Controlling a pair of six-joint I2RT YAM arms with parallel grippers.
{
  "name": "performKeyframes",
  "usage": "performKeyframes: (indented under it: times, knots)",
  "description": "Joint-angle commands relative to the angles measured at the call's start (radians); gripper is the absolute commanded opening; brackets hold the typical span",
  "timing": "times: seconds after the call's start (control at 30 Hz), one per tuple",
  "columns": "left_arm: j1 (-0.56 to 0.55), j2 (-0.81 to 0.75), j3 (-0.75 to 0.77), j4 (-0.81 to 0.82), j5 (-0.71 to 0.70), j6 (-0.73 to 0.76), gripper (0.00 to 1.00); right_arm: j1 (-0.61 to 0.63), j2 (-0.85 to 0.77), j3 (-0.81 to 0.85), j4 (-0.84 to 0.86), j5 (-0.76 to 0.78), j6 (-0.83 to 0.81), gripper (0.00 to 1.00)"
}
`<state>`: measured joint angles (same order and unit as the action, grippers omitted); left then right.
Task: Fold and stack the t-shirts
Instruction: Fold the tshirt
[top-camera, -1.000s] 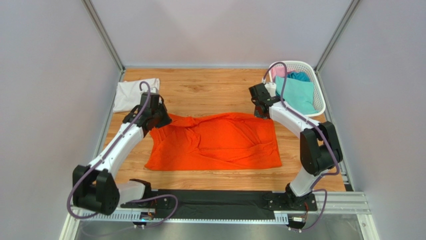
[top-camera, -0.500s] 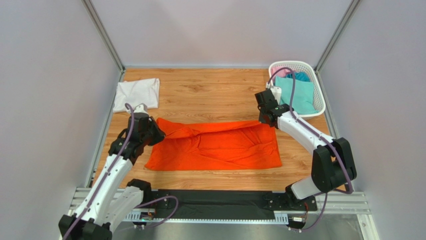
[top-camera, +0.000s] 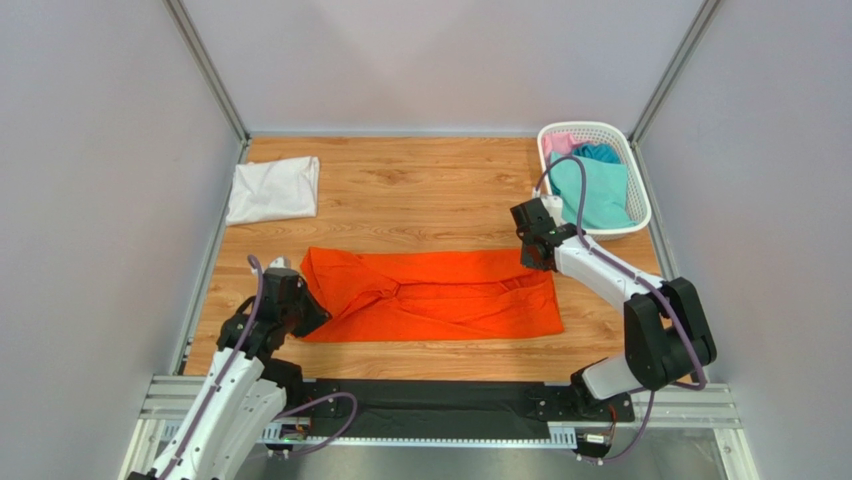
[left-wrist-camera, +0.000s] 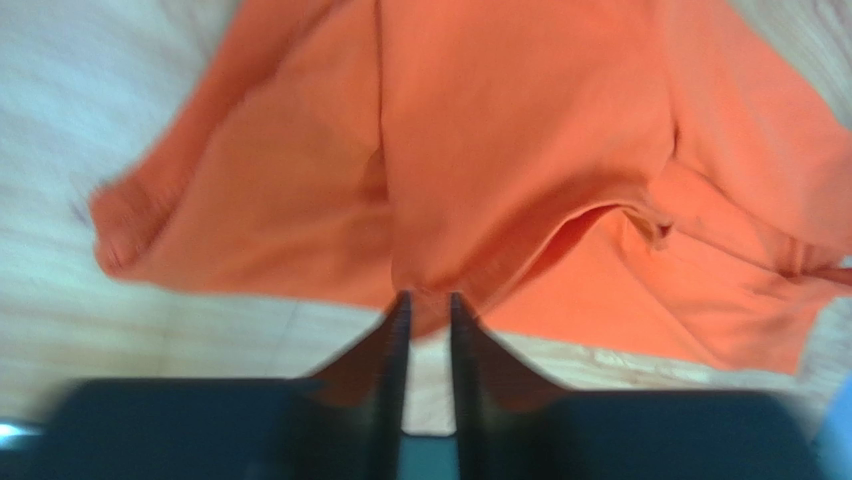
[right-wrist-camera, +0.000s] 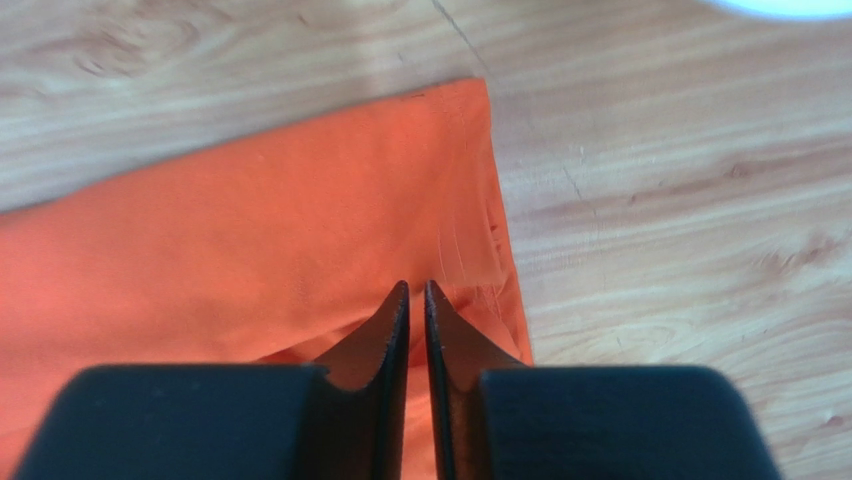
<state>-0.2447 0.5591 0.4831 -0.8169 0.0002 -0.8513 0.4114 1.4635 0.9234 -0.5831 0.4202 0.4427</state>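
Observation:
The bright orange t-shirt (top-camera: 450, 295) lies folded lengthways in a wide band on the wooden table. My left gripper (top-camera: 308, 312) is at its near left corner, just opening over the orange cloth; the left wrist view shows the gripper (left-wrist-camera: 428, 300) with the shirt (left-wrist-camera: 520, 130) lying below its tips. My right gripper (top-camera: 537, 262) is at the shirt's far right corner, just opening at the cloth; the right wrist view shows the gripper (right-wrist-camera: 417, 290) on the shirt (right-wrist-camera: 250, 260). A folded white t-shirt (top-camera: 272, 188) lies at the far left.
A white lattice basket (top-camera: 592, 127) at the far right holds a teal shirt (top-camera: 590, 190), a pink one (top-camera: 560, 143) and a blue one (top-camera: 602, 152). Grey walls and metal posts enclose the table. A black rail (top-camera: 430, 400) runs along the near edge.
Both grippers have pulled the orange shirt's far edge toward the near side, folding it into a narrower band. The left arm has drawn back much nearer its base.

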Motion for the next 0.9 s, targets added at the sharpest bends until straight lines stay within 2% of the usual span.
performKeyframes:
  times: [0.0, 0.07, 0.1, 0.13, 0.17, 0.2, 0.3, 0.4, 0.67, 0.87]
  knots:
    - [-0.007, -0.048, -0.006, -0.1, 0.078, -0.098, 0.37, 0.017, -0.075, -0.061, -0.021, 0.023, 0.059, 0.2]
    - [-0.011, -0.059, -0.001, -0.117, 0.122, -0.118, 0.43, 0.021, -0.109, -0.077, -0.03, 0.014, 0.076, 0.36]
    - [-0.013, -0.067, 0.015, -0.139, 0.13, -0.117, 0.56, 0.021, -0.141, -0.078, -0.037, 0.008, 0.073, 0.84]
    - [-0.015, -0.07, 0.028, -0.152, 0.126, -0.114, 0.66, 0.021, -0.155, -0.066, -0.044, 0.0, 0.068, 1.0]
    - [-0.015, -0.071, 0.06, -0.165, 0.121, -0.098, 0.76, 0.021, -0.17, -0.055, -0.056, -0.029, 0.061, 1.0]
    - [-0.015, -0.073, 0.077, -0.177, 0.103, -0.089, 0.98, 0.026, -0.196, -0.048, -0.058, -0.059, 0.051, 1.0]
    - [-0.015, -0.041, 0.127, -0.147, 0.057, -0.06, 1.0, 0.059, -0.221, -0.024, -0.029, -0.2, -0.011, 1.0]
    - [-0.015, 0.062, 0.158, -0.046, 0.085, -0.023, 1.0, 0.067, -0.216, -0.017, 0.022, -0.333, -0.047, 1.0]
    - [-0.016, 0.494, 0.157, 0.284, 0.222, -0.015, 1.0, 0.067, -0.04, 0.035, 0.071, -0.305, -0.07, 1.0]
    - [-0.024, 0.816, 0.245, 0.393, 0.213, -0.014, 1.0, 0.055, 0.133, 0.068, 0.147, -0.313, -0.052, 1.0]
